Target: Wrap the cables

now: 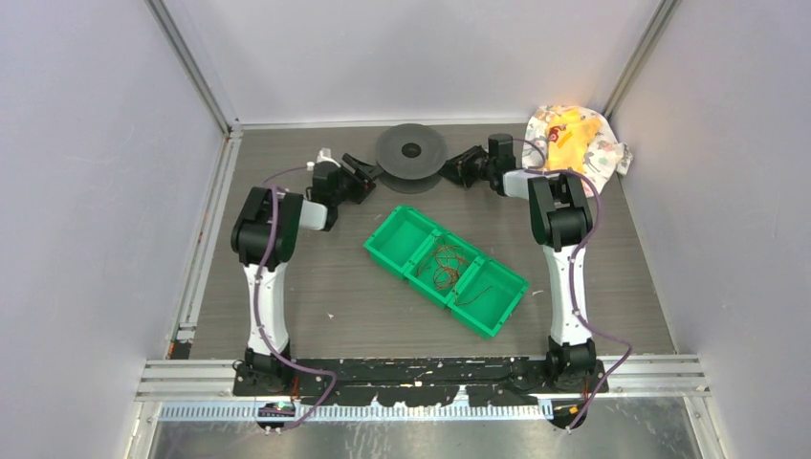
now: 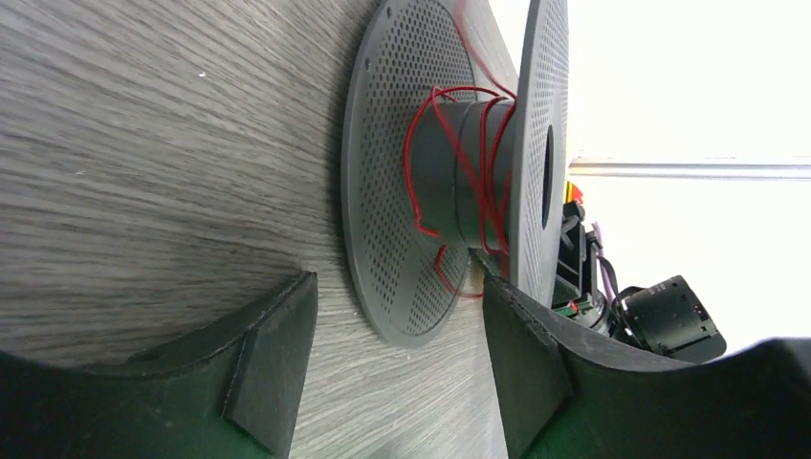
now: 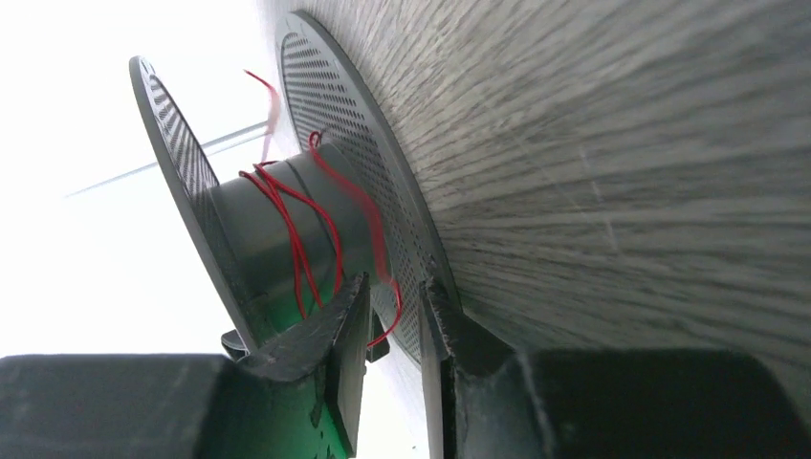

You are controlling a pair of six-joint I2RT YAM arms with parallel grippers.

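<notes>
- black spool (image 1: 411, 151) lies flat on the far middle of the counter (image 1: 316, 306), one perforated flange down on the wood, the other up
- cables (image 2: 418, 153): thin red strands in a few loose turns round the spool hub, uneven, some bowing off the hub toward the lower flange
- more cables in a tangled loose bunch in the middle compartment of the green tray (image 1: 497, 311), which sits slanted mid-counter, its back corner close in front of the spool
- left fingers (image 2: 273, 359) spread wide at the spool's left side, low on the counter; lower flange rim sits in the gap between them, holding nothing
- right fingers (image 3: 346, 325) at the spool's right side, narrow gap with daylight showing through; one red strand and the lower flange rim run through that gap
- the right fingers do not pinch the strand
- one loose red end sticks up past the upper flange in the right wrist view, blurred
- both arms reach forward and face each other across the spool
- crumpled white and yellow cloth (image 1: 577, 139) in the far right corner, just behind the right arm
</notes>
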